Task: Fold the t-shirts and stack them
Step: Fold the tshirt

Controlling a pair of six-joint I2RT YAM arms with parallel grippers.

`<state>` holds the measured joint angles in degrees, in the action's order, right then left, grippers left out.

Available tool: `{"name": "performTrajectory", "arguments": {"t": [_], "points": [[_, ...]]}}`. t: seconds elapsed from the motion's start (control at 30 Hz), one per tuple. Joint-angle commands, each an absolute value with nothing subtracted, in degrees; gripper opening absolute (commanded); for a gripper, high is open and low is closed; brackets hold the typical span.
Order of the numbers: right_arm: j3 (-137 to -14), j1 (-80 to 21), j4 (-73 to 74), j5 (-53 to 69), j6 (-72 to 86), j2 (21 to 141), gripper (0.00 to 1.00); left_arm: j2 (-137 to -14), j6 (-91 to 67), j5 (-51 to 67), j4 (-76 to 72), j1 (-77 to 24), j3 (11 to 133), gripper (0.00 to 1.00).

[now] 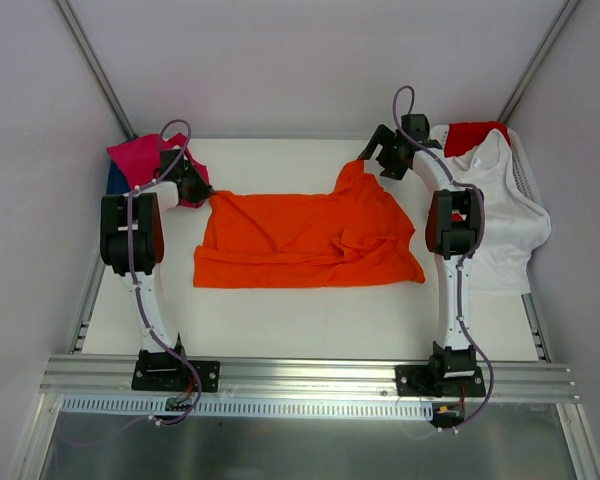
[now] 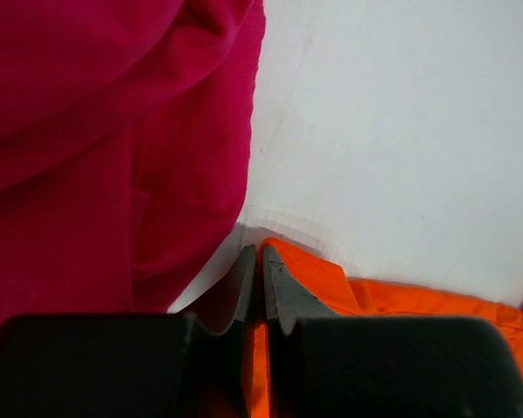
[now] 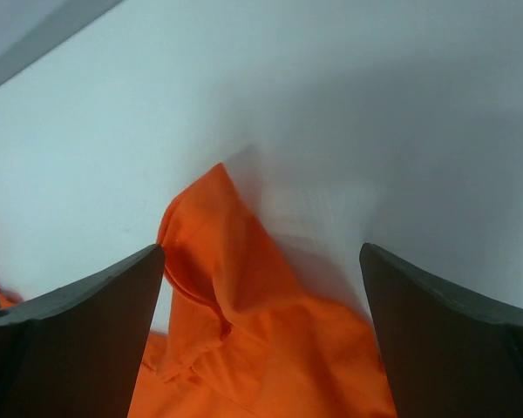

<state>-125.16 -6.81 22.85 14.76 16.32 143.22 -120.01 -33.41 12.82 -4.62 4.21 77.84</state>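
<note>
The bright orange t-shirt (image 1: 300,240) lies spread and rumpled across the middle of the white table. My left gripper (image 1: 198,187) is shut on its far left corner (image 2: 301,270), right beside the magenta-pink t-shirt (image 1: 140,160). That pink shirt fills the left of the left wrist view (image 2: 105,148). My right gripper (image 1: 372,160) is open above the orange shirt's raised far right corner (image 3: 235,287), which sits between the fingers (image 3: 96,340). A dark blue shirt edge (image 1: 113,180) shows under the pink one. A white shirt (image 1: 500,215) and a red one (image 1: 472,134) lie at the right.
The white plastic basket (image 1: 525,170) stands at the far right under the white and red shirts. Pale walls with metal struts close in the table at the back and sides. An aluminium rail (image 1: 310,375) holding both arm bases runs along the near edge.
</note>
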Motion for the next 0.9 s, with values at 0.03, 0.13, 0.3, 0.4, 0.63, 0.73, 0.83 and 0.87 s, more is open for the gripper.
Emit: {"name": "performTrajectory", "arguments": {"t": [0.03,0.13,0.3,0.4,0.63,0.73,0.83,0.87], "points": [[-127.18,-6.15,16.54,19.86,20.47,143.96,0.99,-116.63,-32.08,13.27,-6.59,4.57,76.99,0.00],[-126.74,-6.15,15.12,20.48,21.53,144.67,0.97,-116.72,-31.99,13.62,-6.77,4.66,77.08,0.00],[-127.18,-6.15,12.75,22.41,23.81,146.69,0.92,-116.72,-32.08,13.97,-6.94,4.83,76.99,0.00],[-127.27,-6.50,11.16,23.64,25.31,147.48,0.83,-116.98,-32.34,14.41,-6.94,4.92,77.08,0.00],[-127.09,-7.21,10.63,23.73,25.66,148.36,0.37,-117.16,-32.70,15.12,-7.12,5.36,77.08,0.00],[-127.00,-7.29,10.55,23.56,26.01,148.88,0.19,-117.16,-32.78,15.20,-7.29,5.36,76.99,0.00],[-126.39,-7.21,10.46,23.20,26.10,148.89,0.09,-117.16,-32.78,15.21,-7.21,5.45,76.99,0.00],[-126.21,-7.21,10.46,23.03,26.10,148.89,0.08,-117.16,-32.78,15.21,-7.21,5.45,76.91,0.00]]}}
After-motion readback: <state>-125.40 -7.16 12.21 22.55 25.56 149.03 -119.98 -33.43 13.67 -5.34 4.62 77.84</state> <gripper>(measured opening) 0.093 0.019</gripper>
